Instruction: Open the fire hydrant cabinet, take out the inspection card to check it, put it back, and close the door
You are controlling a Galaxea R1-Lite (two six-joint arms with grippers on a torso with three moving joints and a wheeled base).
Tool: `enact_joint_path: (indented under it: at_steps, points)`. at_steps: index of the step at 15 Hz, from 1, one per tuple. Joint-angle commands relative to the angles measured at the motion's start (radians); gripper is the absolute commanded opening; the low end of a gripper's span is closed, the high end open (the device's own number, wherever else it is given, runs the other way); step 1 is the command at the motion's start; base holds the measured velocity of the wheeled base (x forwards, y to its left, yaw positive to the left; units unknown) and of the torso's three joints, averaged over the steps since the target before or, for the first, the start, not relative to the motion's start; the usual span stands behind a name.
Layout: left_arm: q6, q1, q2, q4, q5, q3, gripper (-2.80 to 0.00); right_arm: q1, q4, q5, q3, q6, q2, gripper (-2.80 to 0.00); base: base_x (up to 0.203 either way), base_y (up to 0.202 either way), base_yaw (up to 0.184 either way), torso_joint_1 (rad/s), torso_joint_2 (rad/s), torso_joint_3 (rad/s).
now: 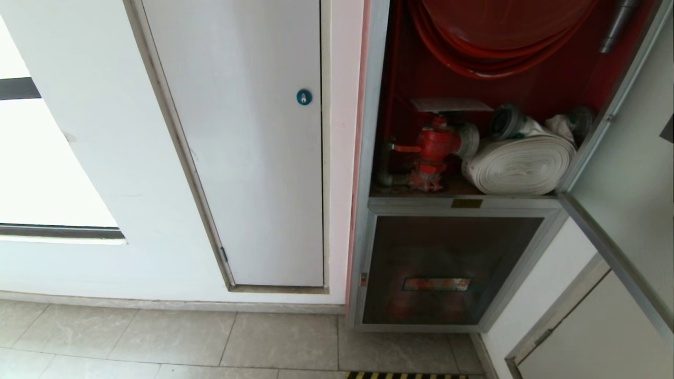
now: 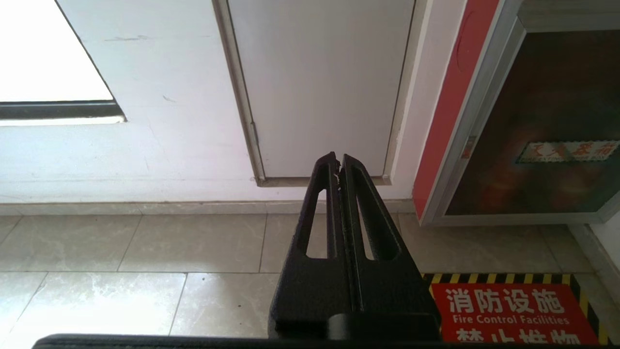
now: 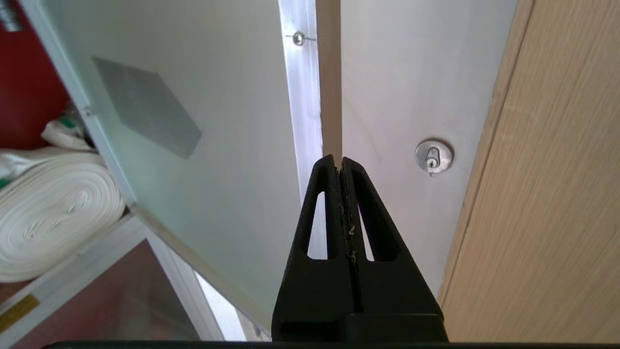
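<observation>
Here, in the head view, the fire hydrant cabinet (image 1: 368, 158) is standing open, its door (image 1: 626, 173) swung out to the robot's right with its long axis running upright. The inspection card (image 1: 450, 104) is lying flat on top of the red valve (image 1: 434, 145), beside the rolled white hose (image 1: 518, 163), its long side running across the cabinet and its face pointing up; neither arm is showing here. In the left wrist view, the left gripper (image 2: 337, 162) is hanging idle with fingers pressed together, pointing at the base of the white panel door (image 2: 319, 87) and the floor tiles (image 2: 145, 242). In the right wrist view, the right gripper (image 3: 337, 164) is also shut with nothing between its fingers, aiming at the free edge of the door (image 3: 193, 145), just by its aluminium frame (image 3: 304, 97). Judging by this, the opening step looks done or nearly so; next, the right arm needs to swing in toward the valve, part its fingers and take the card by an edge.
</observation>
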Motion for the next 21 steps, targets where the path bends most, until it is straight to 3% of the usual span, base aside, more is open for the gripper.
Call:
enact_joint_path:
  at_steps: [1, 13, 21]
  points:
    - [0.0, 0.0, 0.001, 0.0, 0.0, 0.0, -2.8, -0.047, 0.003, 0.01, -0.007, 0.01, 0.023, -2.8, 0.0, 0.0, 0.0, 0.0, 0.0, 0.0]
    - [0.0, 0.0, 0.001, 0.0, 0.0, 0.0, -2.8, -0.406, 0.005, 0.22, 0.0, 0.119, 0.121, -2.8, 0.0, 0.0, 0.0, 0.0, 0.0, 0.0]
    - [0.0, 0.0, 0.001, 0.0, 0.0, 0.0, -2.8, -0.556, 0.0, 0.31, -0.001, 0.202, 0.185, -2.8, 0.0, 0.0, 0.0, 0.0, 0.0, 0.0]
